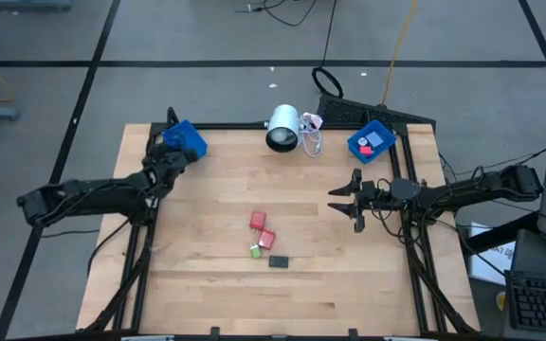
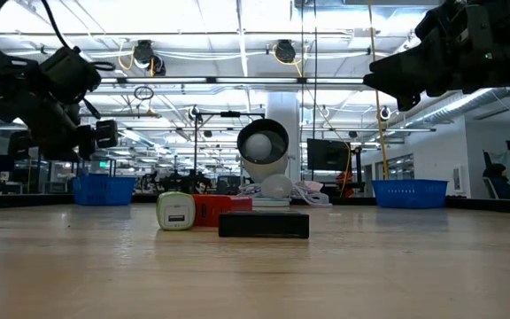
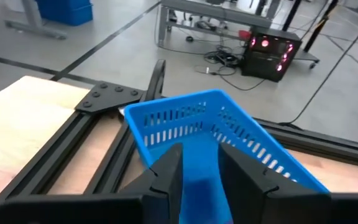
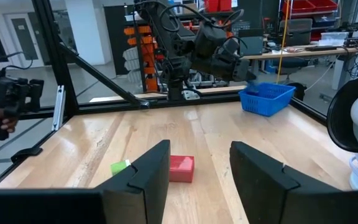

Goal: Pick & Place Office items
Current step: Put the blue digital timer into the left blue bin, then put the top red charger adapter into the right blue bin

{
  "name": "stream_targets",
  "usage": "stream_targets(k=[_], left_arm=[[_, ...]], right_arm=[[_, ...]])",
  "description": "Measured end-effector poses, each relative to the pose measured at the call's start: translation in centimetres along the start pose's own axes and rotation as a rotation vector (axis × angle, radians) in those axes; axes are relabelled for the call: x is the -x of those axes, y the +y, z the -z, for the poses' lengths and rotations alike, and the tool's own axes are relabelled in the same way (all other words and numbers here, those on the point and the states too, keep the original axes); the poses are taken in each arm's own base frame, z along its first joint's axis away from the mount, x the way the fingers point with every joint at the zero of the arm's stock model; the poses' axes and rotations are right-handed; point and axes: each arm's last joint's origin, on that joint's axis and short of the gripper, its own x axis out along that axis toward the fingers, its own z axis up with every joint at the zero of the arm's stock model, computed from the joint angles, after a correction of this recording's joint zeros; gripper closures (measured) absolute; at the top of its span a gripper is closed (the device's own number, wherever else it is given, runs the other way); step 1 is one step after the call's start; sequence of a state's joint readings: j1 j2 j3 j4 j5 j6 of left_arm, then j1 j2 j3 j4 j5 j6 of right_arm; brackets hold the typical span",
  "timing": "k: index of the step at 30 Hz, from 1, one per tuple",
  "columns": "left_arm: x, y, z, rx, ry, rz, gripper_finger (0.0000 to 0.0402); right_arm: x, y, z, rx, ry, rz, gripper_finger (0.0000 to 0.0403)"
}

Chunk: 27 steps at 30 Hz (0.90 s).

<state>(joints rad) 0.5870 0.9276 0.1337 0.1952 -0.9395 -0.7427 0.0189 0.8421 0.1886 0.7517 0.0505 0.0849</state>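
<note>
Left gripper (image 1: 172, 159) over the left bin (image 1: 186, 139)
Fingers slightly apart, holding nothing; right gripper (image 1: 347, 201) parted, empty, high above the table's right side

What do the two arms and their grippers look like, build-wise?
Both arms are dark, near-black, jointed links with dark cables trailing along them. The left gripper has two flat, blocky matte-black fingers with angled faces. The right gripper has the same broad, wedge-shaped black fingers. No markings visible.
</note>
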Motion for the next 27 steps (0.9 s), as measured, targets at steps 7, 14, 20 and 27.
stream_targets(k=[7,14,20,27], left_arm=[[-0.3,0.0,0.2,0.007,0.021,-0.001,0.0286],[-0.4,0.0,0.1,0.002,0.027,0.011,0.0285],[-0.2,-0.4,0.2,-0.055,0.118,0.137,0.0284],[0.2,-1.3,0.2,-0.096,0.25,0.409,0.0284]], right_arm=[[0.0,0.0,0.0,0.003,0.0,0.0,0.0248],[0.0,0.0,0.0,0.003,0.0,0.0,0.0248],[0.0,0.0,0.0,0.015,0.0,0.002,0.0248],[0.0,0.0,0.0,0.015,0.0,0.004,0.0248]])
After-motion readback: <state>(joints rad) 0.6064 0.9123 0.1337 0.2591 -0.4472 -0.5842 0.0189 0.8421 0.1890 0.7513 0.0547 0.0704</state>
